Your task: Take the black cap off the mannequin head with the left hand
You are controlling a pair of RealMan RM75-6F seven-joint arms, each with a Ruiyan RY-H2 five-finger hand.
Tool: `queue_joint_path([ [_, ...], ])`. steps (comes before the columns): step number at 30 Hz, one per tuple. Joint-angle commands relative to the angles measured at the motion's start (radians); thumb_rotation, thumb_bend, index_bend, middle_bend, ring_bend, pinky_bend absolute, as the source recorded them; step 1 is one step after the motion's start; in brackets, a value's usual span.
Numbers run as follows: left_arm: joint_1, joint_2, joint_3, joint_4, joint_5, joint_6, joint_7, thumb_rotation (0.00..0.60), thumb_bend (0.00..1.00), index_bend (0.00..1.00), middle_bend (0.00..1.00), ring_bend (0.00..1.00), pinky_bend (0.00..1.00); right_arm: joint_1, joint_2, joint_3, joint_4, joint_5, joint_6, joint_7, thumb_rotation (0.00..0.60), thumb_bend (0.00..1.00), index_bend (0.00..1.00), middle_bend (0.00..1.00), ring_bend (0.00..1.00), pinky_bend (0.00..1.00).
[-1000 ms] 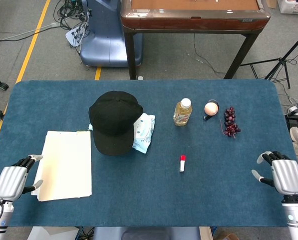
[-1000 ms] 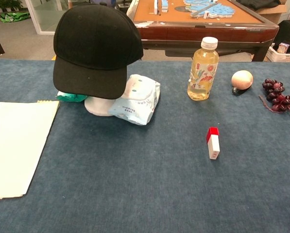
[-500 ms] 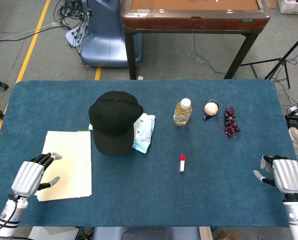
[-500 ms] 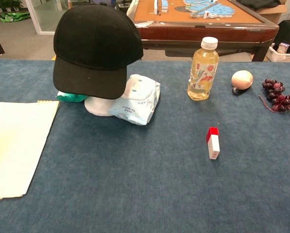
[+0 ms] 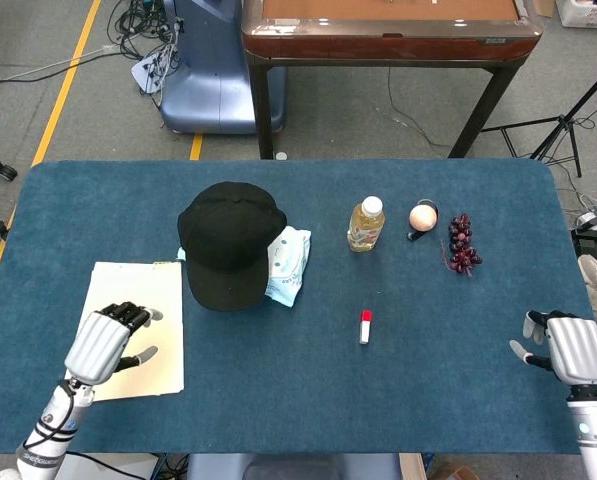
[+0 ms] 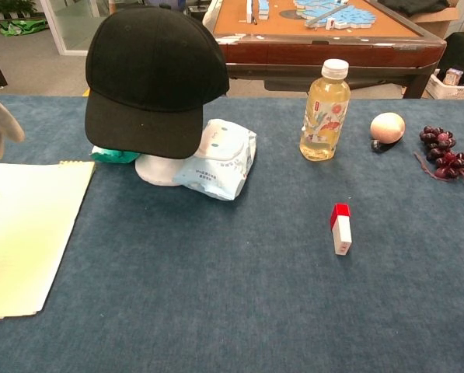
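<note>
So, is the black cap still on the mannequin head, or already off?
Still on. The black cap covers the mannequin head, whose white base shows beneath the brim; the left hand hovers over the paper.

Left hand [image 5: 106, 338] silver-shelled with black fingers, right hand [image 5: 574, 349] alike

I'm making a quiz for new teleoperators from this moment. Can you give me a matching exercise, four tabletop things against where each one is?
Things:
1. black cap
2. left hand
3. bottle
4. grapes

Places:
A. over the cream paper sheet
B. far right, beside the egg-like ball
C. on the mannequin head, next to the wipes pack
D. upright, behind the red-capped stick

Pairs: 1-C, 2-A, 3-D, 4-B
</note>
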Motion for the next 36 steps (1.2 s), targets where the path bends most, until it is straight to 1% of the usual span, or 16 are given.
queue_joint_path([
  [1, -0.022, -0.028, -0.005, 0.016, 0.018, 0.004, 0.023, 0.600, 0.06, 0.46, 0.61, 0.50, 0.60, 0.001, -0.002, 0.000, 0.005, 0.003, -0.004, 0.005, 0.600, 0.18, 0.65, 0.72, 0.58, 0.61],
  [9, -0.081, -0.074, -0.007, 0.039, 0.043, -0.036, 0.058, 0.600, 0.06, 0.48, 0.66, 0.52, 0.60, -0.001, -0.003, -0.001, 0.017, 0.011, -0.012, 0.018, 0.600, 0.18, 0.65, 0.72, 0.58, 0.61],
  [15, -0.125, -0.093, -0.023, 0.024, 0.038, -0.069, 0.088, 0.600, 0.06, 0.51, 0.68, 0.54, 0.60, 0.001, -0.001, -0.002, 0.017, 0.012, -0.017, 0.021, 0.600, 0.18, 0.65, 0.72, 0.58, 0.61],
  [19, -0.150, -0.109, -0.039, 0.017, 0.045, -0.067, 0.117, 0.600, 0.06, 0.50, 0.68, 0.54, 0.60, 0.004, -0.003, -0.004, 0.021, 0.014, -0.027, 0.023, 0.600, 0.18, 0.65, 0.72, 0.58, 0.61],
  [26, -0.189, -0.136, -0.049, 0.015, 0.052, -0.080, 0.150, 0.600, 0.05, 0.49, 0.69, 0.54, 0.60, 0.006, -0.007, -0.006, 0.032, 0.017, -0.038, 0.030, 0.600, 0.18, 0.65, 0.72, 0.58, 0.61],
  [32, -0.222, -0.167, -0.051, 0.047, 0.043, -0.108, 0.160, 0.600, 0.05, 0.48, 0.69, 0.54, 0.60, 0.004, -0.008, -0.006, 0.038, 0.019, -0.037, 0.036, 0.600, 0.18, 0.65, 0.72, 0.58, 0.61],
  [36, -0.238, -0.193, -0.061, 0.074, 0.025, -0.113, 0.157, 0.600, 0.05, 0.47, 0.69, 0.54, 0.60, 0.003, -0.008, -0.007, 0.041, 0.020, -0.038, 0.039, 0.600, 0.18, 0.65, 0.72, 0.58, 0.61],
])
